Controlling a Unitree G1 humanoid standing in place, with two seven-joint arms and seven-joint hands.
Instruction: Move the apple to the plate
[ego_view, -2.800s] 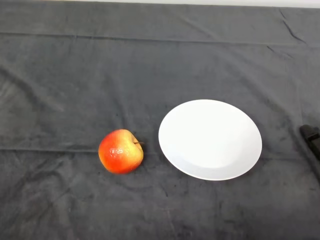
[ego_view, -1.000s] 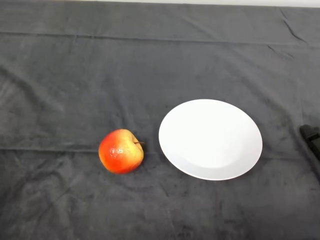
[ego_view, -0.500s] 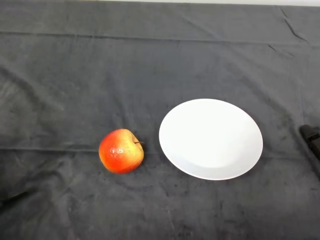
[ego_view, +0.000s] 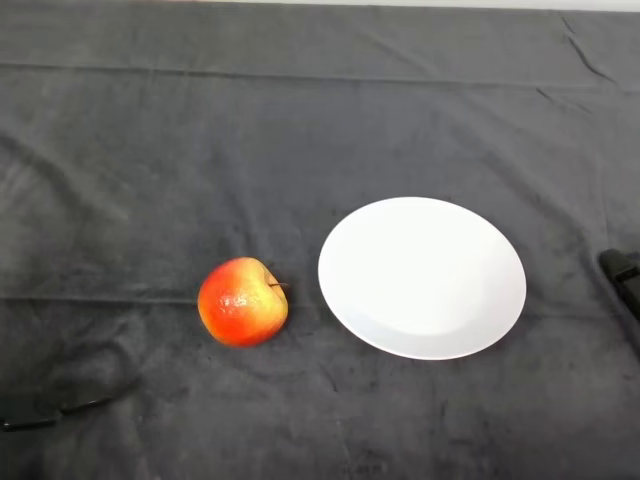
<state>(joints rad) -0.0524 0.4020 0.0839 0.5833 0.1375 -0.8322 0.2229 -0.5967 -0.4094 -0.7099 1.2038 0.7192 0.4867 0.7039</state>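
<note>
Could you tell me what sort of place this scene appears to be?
Probably a staged test table rather than a lived-in kitchen. A dark cloth covers the whole surface, and on it lie only a red-yellow apple and, apart to its right, a bare white plate. Nothing beyond the cloth shows the room.

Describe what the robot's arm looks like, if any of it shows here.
The dark fingertips of the left gripper can be made out at the lower-left edge of this view. It also shows a round red-and-yellow apple beside a round white plate on the dark grey cloth.
</note>
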